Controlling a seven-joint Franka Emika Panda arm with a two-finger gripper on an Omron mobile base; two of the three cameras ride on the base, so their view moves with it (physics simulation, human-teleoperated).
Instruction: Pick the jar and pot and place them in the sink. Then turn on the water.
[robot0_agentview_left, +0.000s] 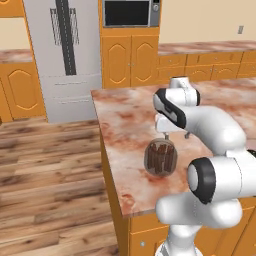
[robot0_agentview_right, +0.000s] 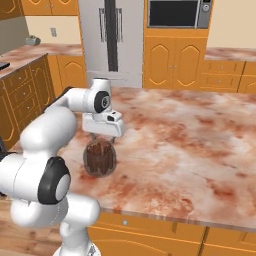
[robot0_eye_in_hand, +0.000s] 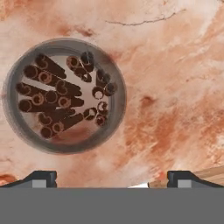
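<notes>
The jar (robot0_agentview_left: 160, 156) is a rounded, barrel-shaped vessel of clear glass, standing upright on the island counter (robot0_agentview_left: 130, 115), its long axis vertical and its open mouth pointing straight up. Through the glass show dark reddish-brown sticks, each a rolled tube. In the hand view the jar (robot0_eye_in_hand: 64, 95) is seen from above as a grey ring with the curled ends of the sticks packed inside, most of them lying toward 9 o'clock within the ring and a few loose ones at 2 o'clock. The counter is smooth polished stone, mottled pink, rust and cream, with a thin dark crack line near 12 o'clock in the hand view; its front edge sits over orange wooden cabinets (robot0_agentview_right: 150, 235). The jar stands near the counter's near-left corner, close to the edge above the plank floor (robot0_agentview_left: 50, 175). The gripper (robot0_agentview_left: 176, 134) hangs just above the jar, pointing down, and slightly off to one side of it. In the hand view its two dark finger tips (robot0_eye_in_hand: 40, 177) stand wide apart at 7 and 5 o'clock with nothing between them, and the jar lies up toward 10 o'clock from the gap.
</notes>
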